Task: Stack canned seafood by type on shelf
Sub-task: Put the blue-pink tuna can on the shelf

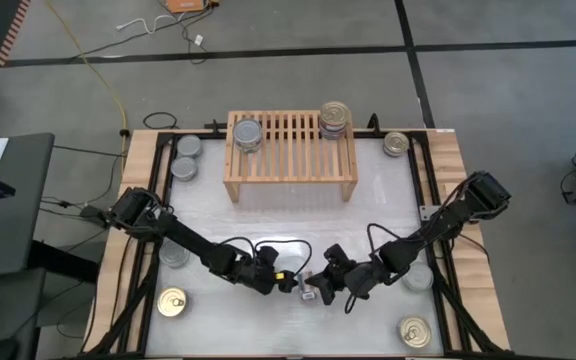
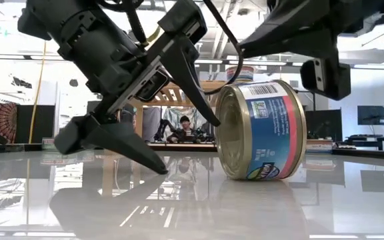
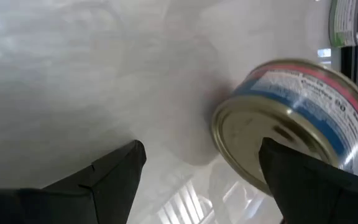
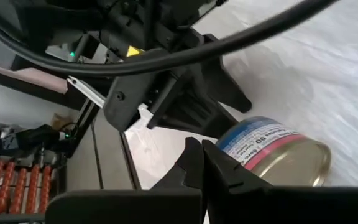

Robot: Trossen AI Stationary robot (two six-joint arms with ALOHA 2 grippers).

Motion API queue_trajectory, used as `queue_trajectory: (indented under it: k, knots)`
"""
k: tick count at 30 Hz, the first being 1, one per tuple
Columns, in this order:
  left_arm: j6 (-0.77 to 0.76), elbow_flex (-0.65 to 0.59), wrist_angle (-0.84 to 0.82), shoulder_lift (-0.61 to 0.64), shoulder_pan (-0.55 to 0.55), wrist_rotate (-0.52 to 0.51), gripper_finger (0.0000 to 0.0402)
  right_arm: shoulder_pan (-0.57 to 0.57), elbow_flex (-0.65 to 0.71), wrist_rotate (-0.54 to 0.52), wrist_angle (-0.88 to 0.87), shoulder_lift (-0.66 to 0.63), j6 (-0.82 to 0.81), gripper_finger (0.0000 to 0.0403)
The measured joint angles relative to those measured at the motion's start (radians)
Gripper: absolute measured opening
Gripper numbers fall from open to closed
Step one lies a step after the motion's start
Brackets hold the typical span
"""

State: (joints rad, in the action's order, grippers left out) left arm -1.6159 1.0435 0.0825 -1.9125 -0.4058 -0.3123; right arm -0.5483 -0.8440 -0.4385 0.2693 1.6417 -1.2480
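A single can (image 2: 262,130), blue and pink labelled with a gold end, is seen lying on its side on the surface (image 1: 288,225) near its front edge, between the two arms and well apart from the shelf (image 1: 290,150) at the back. The left gripper (image 2: 169,143) is held low beside the can with its jaws spread wide; in the left wrist view one finger (image 3: 303,180) is shown just in front of the can's gold end, the other well off to the side. The right gripper (image 4: 197,168) is lowered close to the can from the other side, its jaws pressed together and gripping nothing.

On the shelf, silver-topped tins (image 1: 248,134) are already placed at one end and a gold-topped stack (image 1: 335,119) at the other; further tins (image 1: 172,301) remain scattered around the surface. The step in hand is judged to be the recovery of the tipped can. For the next move, the can must be set flat or gripped across its rim, since a rolling can is easily pushed away; then it is to be carried to the matching stack.
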Motion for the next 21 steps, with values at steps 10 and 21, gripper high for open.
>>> queue_trajectory:
  k: [10, 21]
  knots:
    - [-0.011, -0.002, -0.059, -0.001, -0.015, 0.042, 0.0313, -0.031, 0.000, -0.008, -0.237, -0.013, -0.158, 0.0019]
    - [-0.012, -0.002, -0.076, -0.002, -0.018, 0.052, 0.0313, -0.042, -0.064, -0.005, -0.181, 0.072, -0.165, 0.0017]
